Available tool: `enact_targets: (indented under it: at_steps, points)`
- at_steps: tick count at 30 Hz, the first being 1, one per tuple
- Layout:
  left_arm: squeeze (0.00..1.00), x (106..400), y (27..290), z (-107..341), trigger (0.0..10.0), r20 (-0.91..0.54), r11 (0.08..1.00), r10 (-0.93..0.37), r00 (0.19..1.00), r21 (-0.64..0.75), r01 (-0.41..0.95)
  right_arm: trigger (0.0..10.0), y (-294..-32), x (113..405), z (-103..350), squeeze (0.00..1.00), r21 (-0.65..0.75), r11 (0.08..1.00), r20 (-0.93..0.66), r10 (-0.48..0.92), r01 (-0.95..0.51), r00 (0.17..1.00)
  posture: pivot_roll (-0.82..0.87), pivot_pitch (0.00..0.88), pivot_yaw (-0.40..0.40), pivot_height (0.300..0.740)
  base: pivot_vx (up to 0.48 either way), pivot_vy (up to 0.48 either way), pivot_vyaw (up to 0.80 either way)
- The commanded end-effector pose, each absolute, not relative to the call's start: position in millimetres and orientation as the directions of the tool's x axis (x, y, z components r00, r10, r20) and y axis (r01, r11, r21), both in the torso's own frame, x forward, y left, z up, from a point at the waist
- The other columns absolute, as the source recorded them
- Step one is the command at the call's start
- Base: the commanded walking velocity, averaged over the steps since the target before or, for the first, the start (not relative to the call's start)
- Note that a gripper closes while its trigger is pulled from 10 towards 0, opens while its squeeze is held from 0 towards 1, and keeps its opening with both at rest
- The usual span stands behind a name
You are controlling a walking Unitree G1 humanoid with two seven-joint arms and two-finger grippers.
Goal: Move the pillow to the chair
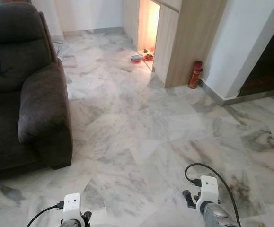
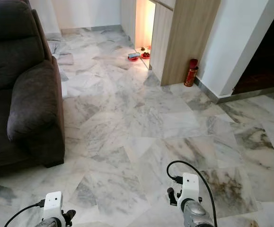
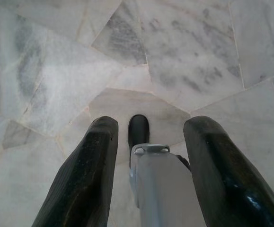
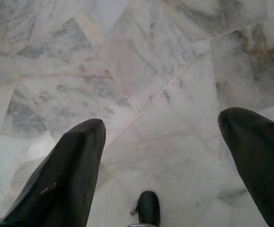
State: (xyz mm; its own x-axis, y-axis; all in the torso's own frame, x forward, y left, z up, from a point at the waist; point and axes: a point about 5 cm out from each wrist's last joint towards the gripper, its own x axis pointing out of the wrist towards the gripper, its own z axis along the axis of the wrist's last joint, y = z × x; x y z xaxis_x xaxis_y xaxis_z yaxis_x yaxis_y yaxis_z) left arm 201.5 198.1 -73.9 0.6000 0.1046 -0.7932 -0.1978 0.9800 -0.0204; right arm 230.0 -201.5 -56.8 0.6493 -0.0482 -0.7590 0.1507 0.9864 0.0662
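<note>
Below both grippers, left (image 3: 148,156) and right (image 4: 160,156), jaws apart and empty, lies only marble floor (image 1: 141,137). No pillow is visible; probably light and soft, best pinched at a corner.

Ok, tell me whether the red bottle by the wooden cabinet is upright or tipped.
Upright. The red bottle stands on its base on the marble floor, neck up, at the wooden cabinet's corner.

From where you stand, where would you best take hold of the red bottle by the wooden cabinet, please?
Probably around its straight middle, coming from the open floor side: the red bottle stands upright, with the wooden cabinet and the white wall close behind it.
</note>
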Motion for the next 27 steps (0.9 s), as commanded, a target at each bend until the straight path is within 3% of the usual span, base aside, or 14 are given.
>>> enact_targets:
  at_steps: [1,5,10,18,27]
  points:
    - [0.0,195,197,-78,10.0,-0.805,0.981,0.101,0.585,-0.016,-0.193,10.0,-205,229,-57,0.0,0.055,0.987,-0.759,-0.055,0.149,0.648,-0.03,0.0,-0.054,0.74,0.0,0.0,0.0]
    - [0.0,196,198,-77,10.0,-0.806,0.994,0.077,0.587,0.015,-0.109,10.0,-204,227,-58,0.0,0.055,0.986,-0.763,-0.059,0.155,0.644,-0.02,0.0,-0.037,0.74,0.0,0.0,0.0]
    - [0.0,197,207,-75,10.0,-0.801,0.994,0.093,0.592,0.038,-0.104,10.0,-195,230,-58,0.0,0.058,0.992,-0.76,-0.028,0.11,0.65,-0.02,0.0,-0.037,0.74,0.0,0.0,0.0]
    - [0.0,199,216,-72,10.0,-0.798,0.989,0.127,0.589,0.054,-0.14,10.0,-187,235,-56,0.0,0.087,0.988,-0.744,-0.021,0.129,0.668,-0.02,0.0,-0.003,0.74,0.0,0.0,0.77]
    - [0.0,198,217,-72,10.0,-0.8,0.981,0.152,0.58,0.051,-0.187,10.0,-186,235,-56,0.0,0.092,0.987,-0.749,-0.02,0.134,0.663,0.01,0.0,-0.024,0.74,0.0,0.0,0.8]
